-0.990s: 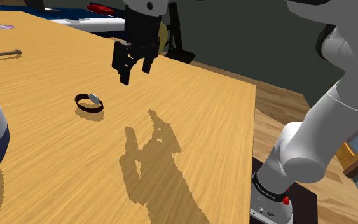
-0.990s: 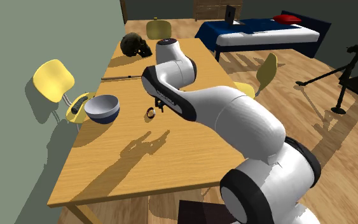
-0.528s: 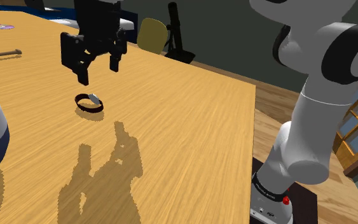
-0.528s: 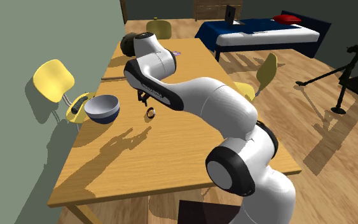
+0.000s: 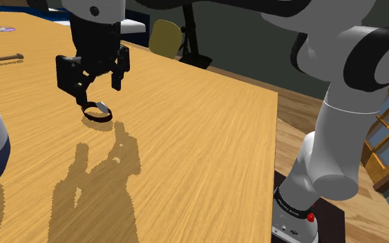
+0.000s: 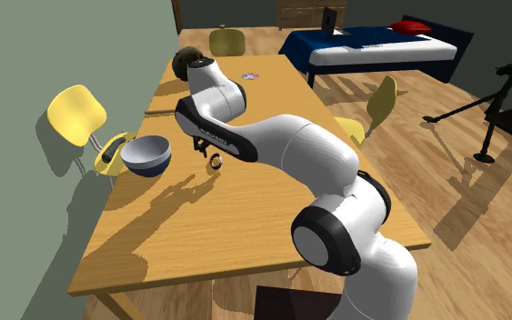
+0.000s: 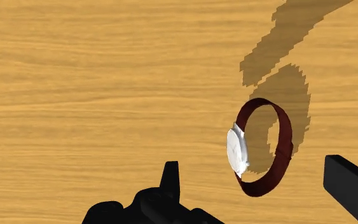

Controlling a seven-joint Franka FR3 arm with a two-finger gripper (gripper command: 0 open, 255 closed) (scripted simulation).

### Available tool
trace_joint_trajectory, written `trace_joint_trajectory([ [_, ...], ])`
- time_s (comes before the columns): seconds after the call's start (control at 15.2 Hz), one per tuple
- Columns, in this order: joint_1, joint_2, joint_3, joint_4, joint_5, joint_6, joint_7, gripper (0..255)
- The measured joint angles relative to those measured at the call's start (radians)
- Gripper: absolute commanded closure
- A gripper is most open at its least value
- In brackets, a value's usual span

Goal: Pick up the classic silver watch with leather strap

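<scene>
- Since half a second ago the arm has come lower and moved toward the shoulder view's left. The fingers (image 5: pixel 75 84) now hang just above the watch (image 5: pixel 97 112), which has not shifted.
- The fingers (image 7: pixel 352 188) stand wide apart and clasp nothing. In the wrist view the watch (image 7: pixel 260 147) lies between them and touches neither.
- The watch rests on the wooden surface (image 5: pixel 206 138), standing on the edge of its closed strap loop — a dark reddish-brown band, with a pale silver-white face turned sideways.
- The arm's shadow falls across the surface right beside the watch.
- In the second exterior view the watch (image 6: pixel 215 162) lies near the blue-and-white bowl (image 6: pixel 146 155), apart from it.
- A yellow chair (image 6: pixel 76 114) stands at the surface's edge by the grey-green wall — the blue-covered bed (image 6: pixel 381 45) is well apart, across the wooden floor.
</scene>
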State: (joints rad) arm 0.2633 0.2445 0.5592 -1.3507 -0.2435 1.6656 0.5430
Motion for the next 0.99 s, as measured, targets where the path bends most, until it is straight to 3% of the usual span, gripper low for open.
trace_joint_trajectory([
  [0.07, -0.001, -0.002, 0.0, -0.012, 0.001, 0.01, 0.001, 0],
  [0.13, -0.002, -0.003, 0.0, -0.017, 0.002, 0.014, 0.001, 255],
  [0.79, -0.003, -0.005, 0.0, -0.021, 0.003, 0.018, 0.001, 255],
  [0.99, 0.004, 0.006, 0.001, 0.02, -0.003, -0.014, 0.001, 255],
])
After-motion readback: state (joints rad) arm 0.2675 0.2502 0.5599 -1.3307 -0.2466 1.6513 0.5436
